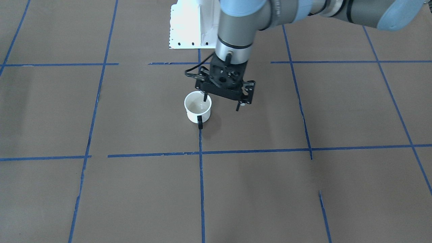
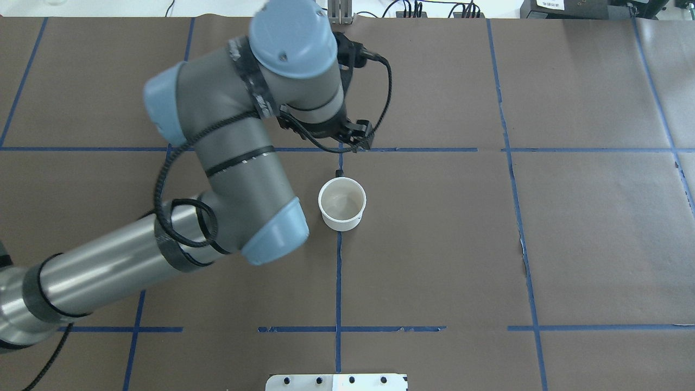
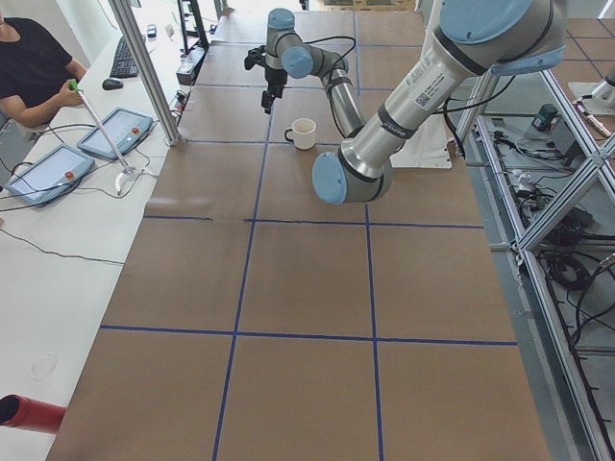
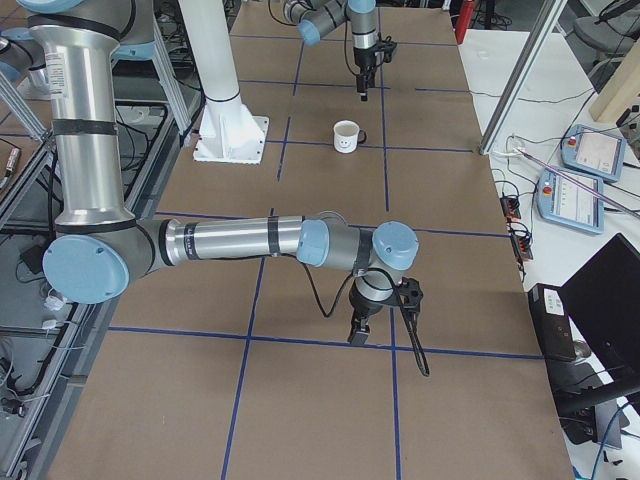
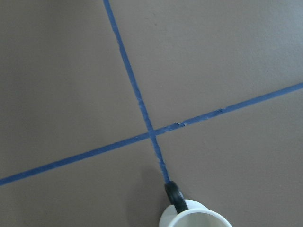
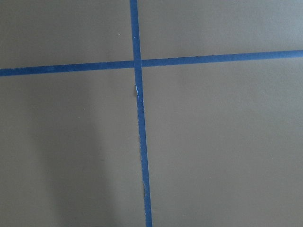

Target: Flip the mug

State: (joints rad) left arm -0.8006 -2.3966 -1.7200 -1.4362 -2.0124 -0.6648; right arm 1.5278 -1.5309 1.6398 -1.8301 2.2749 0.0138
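Observation:
The white mug (image 1: 197, 107) stands upright on the brown table, mouth up and empty, its black handle (image 1: 200, 123) toward the operators' side. It also shows in the overhead view (image 2: 342, 203), and its smiley face shows in the right exterior view (image 4: 346, 136). My left gripper (image 1: 221, 104) is open and empty, pointing down and raised above the table next to the mug, not touching it. The left wrist view shows only the mug's rim and handle (image 5: 174, 195) at its bottom edge. My right gripper (image 4: 358, 335) hangs low over the table far from the mug; I cannot tell whether it is open or shut.
Blue tape lines (image 1: 201, 152) divide the table into squares. A white base plate (image 1: 189, 27) sits at the robot's side. An operator (image 3: 34, 67) sits by control tablets (image 3: 113, 132) beyond the far edge.

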